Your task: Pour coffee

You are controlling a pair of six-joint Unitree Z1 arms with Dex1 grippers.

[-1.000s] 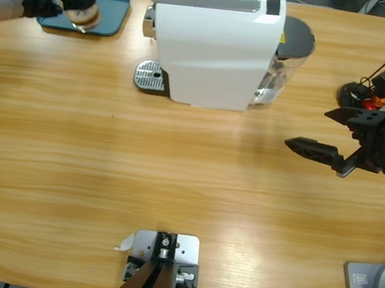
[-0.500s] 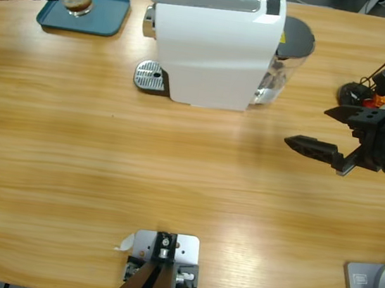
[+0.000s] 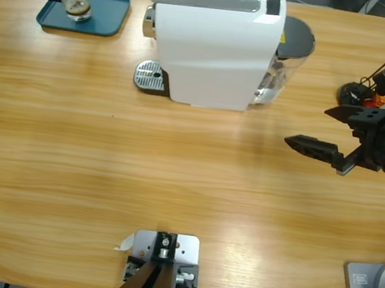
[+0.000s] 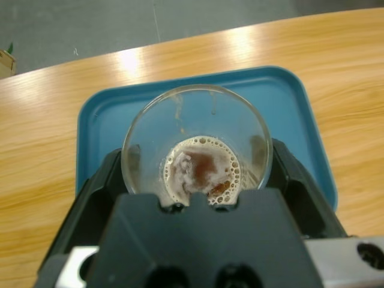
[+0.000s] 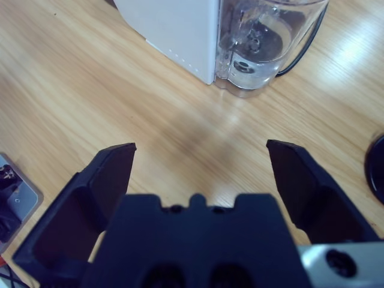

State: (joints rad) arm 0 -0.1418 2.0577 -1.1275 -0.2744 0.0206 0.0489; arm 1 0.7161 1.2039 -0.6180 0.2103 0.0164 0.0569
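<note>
The long wooden tabletop (image 3: 174, 177) carries a boxy white coffee machine (image 3: 212, 47) at its far middle, with a round perforated metal drip plate (image 3: 150, 77) at its left foot and a clear water tank (image 5: 264, 42) on its right end, standing well between the two arms. At the far left corner a rounded teal tray (image 3: 110, 16) lies flat, and over it the left pincer (image 4: 198, 174) has its black jaws closed on either side of a clear glass tumbler (image 4: 197, 144), at whose bottom sits the coffee (image 4: 201, 174), a shallow frothy brown pool. The right pincer (image 3: 329, 133) hangs wide open and empty over bare wood near the right edge, just beside a black holder of thin dark sticks.
</note>
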